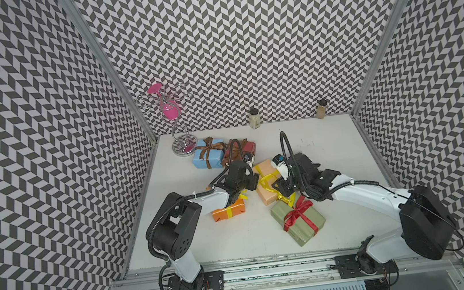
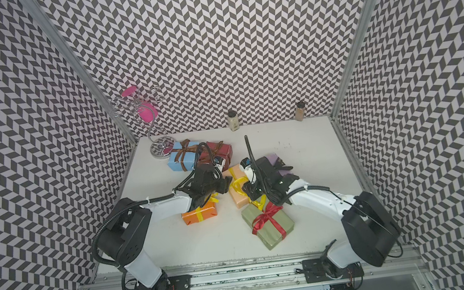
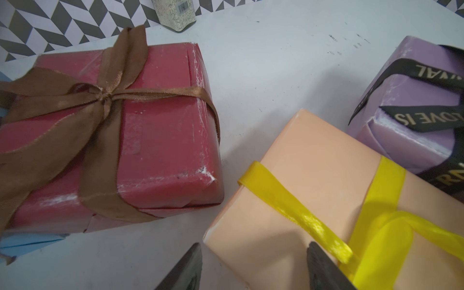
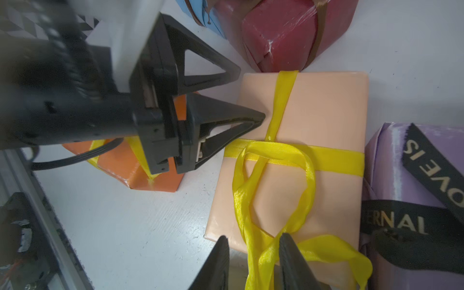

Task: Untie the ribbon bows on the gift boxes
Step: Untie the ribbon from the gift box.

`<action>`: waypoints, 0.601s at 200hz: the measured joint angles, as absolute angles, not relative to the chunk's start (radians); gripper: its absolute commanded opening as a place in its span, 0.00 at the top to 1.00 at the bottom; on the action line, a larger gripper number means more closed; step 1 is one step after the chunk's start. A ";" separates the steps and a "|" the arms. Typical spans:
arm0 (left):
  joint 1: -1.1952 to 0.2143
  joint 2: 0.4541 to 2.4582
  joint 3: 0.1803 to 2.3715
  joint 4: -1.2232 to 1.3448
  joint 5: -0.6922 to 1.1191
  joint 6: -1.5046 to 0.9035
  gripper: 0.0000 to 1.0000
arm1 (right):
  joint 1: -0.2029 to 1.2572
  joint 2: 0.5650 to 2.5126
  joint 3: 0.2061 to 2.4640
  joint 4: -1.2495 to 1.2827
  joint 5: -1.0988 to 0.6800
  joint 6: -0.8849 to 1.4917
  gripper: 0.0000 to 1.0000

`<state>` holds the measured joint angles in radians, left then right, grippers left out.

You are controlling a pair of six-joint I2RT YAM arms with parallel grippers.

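In the middle lies the peach gift box (image 1: 265,197), its yellow ribbon (image 4: 273,150) loosened into loops. My right gripper (image 4: 253,241) is open at the box's near edge, and two ribbon strands run between its fingers. My left gripper (image 3: 254,248) is open over the box's opposite corner, holding nothing; it also shows in the right wrist view (image 4: 249,95). Around them lie a dark red box (image 3: 160,140) with a tied brown bow (image 3: 105,96), a light blue box (image 1: 206,158), an orange box (image 1: 228,212), a lilac box (image 3: 414,100) with a black lettered ribbon (image 3: 426,118), and an olive box (image 1: 299,224) with a red bow (image 1: 298,214).
Two spice jars (image 1: 254,118) (image 1: 321,108) stand at the back wall. A metal spiral stand (image 1: 175,119) with pink pieces stands in the back left corner. Patterned walls close three sides; a metal rail (image 1: 269,263) runs along the front.
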<state>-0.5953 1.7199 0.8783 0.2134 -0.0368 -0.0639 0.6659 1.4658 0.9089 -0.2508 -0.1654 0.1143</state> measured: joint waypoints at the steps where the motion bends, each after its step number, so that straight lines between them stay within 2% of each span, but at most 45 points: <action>1: -0.595 1.720 0.878 0.213 -0.037 -0.064 0.33 | 0.666 1.467 0.909 -0.251 -0.165 0.114 0.66; 52: -0.595 1.714 0.872 0.212 -0.037 -0.061 0.33 | 0.665 1.517 0.909 -0.258 -0.165 0.091 0.64; 108: -0.595 1.708 0.864 0.215 -0.038 -0.060 0.33 | 0.665 1.551 0.908 -0.254 -0.168 0.079 0.68; 120: -0.595 1.708 0.863 0.216 -0.038 -0.060 0.33 | 0.665 1.551 0.908 -0.253 -0.169 0.078 0.65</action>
